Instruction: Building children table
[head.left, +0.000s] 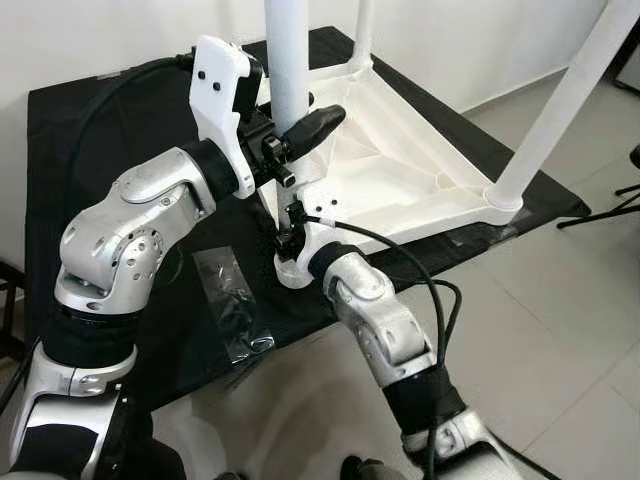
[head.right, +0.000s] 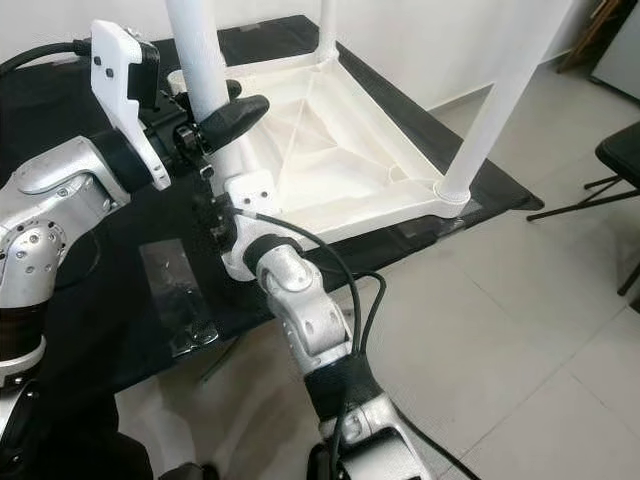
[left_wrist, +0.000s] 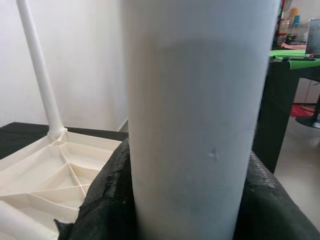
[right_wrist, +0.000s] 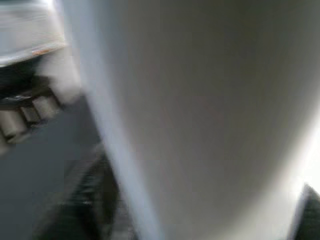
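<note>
While the left tool (head.left: 300, 135) was clamped on the near table leg (head.left: 288, 60), upright at the overturned tabletop's (head.left: 400, 170) near corner, the right tool (head.left: 292, 240), fingers unreadable, sat below; uneven force might tilt the leg.

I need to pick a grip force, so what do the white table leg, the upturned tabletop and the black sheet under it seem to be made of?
Table leg, clasped by the left gripper: probably plastic, smooth and matte white with a small surface dimple. Tabletop: moulded plastic, judging by its ribbed underside. Black sheet: looks like matte cloth, though it could be thin plastic.
</note>
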